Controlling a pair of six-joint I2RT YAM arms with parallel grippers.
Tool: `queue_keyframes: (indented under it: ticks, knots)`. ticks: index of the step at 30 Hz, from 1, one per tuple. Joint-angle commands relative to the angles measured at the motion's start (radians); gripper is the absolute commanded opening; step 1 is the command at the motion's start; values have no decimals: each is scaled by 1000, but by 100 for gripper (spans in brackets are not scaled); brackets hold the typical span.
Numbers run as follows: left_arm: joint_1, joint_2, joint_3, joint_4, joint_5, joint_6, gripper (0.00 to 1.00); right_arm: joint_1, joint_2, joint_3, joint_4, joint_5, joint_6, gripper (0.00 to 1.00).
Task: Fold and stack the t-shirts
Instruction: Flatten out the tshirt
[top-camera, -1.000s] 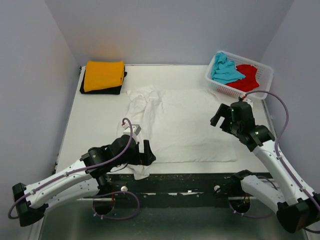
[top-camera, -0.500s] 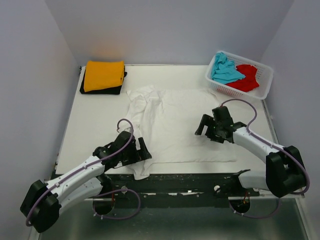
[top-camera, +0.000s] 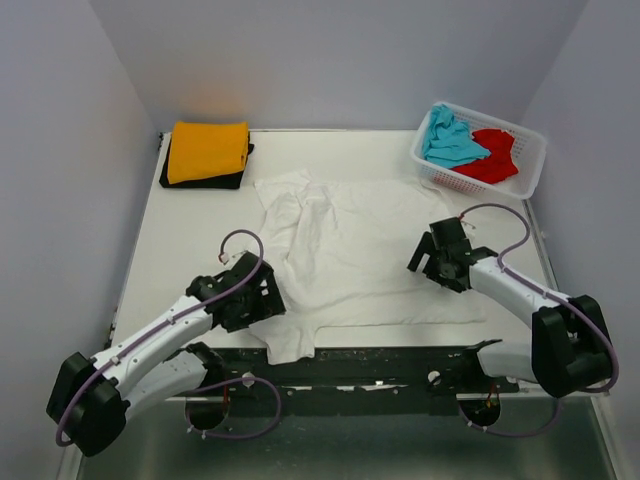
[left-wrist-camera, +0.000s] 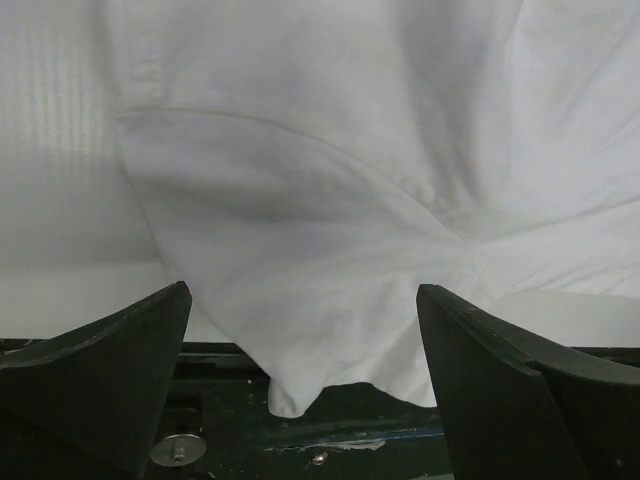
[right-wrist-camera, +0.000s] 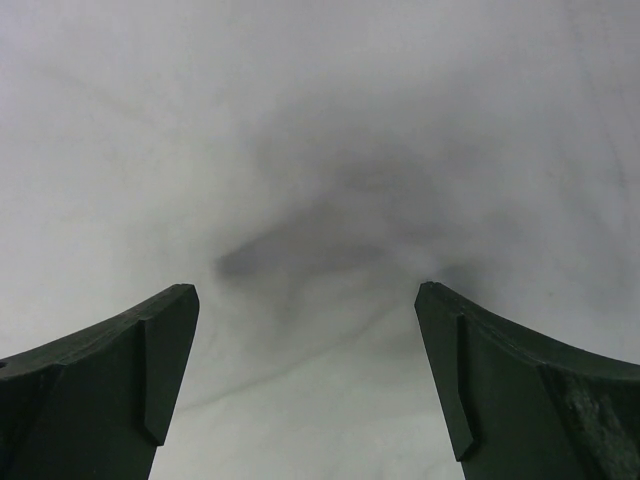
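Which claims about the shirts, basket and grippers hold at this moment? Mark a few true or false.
1. The white t-shirt lies unfolded on the table. True.
2. The orange-yellow t-shirt lies folded on the black t-shirt. True.
3. The basket is empty. False: it holds the turquoise t-shirt and the red t-shirt.
4. The left gripper is shut on the white t-shirt. False: its jaws stand open, holding nothing.
5. The right gripper is open over the white t-shirt. True.
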Motion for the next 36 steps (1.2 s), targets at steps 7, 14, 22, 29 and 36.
queue_keyframes:
  ticks: [7, 14, 22, 29, 36]
  knots:
    - [17, -173, 150, 186, 61, 240, 99, -10, -204, 78, -31, -127, -167, 100]
    - [271, 278, 465, 546, 307, 422, 99, -10, -163, 89, 101, -145, -143, 100]
    - [423, 1000, 1062, 541, 461, 408, 98, -11, -85, 88, 129, -98, -138, 100]
    - [443, 1242, 1221, 657, 616, 254, 98, -12, -70, 73, 139, -27, -143, 100]
    - [442, 1334, 1247, 471, 604, 252, 98, -12, -46, 64, 140, 6, -135, 100]
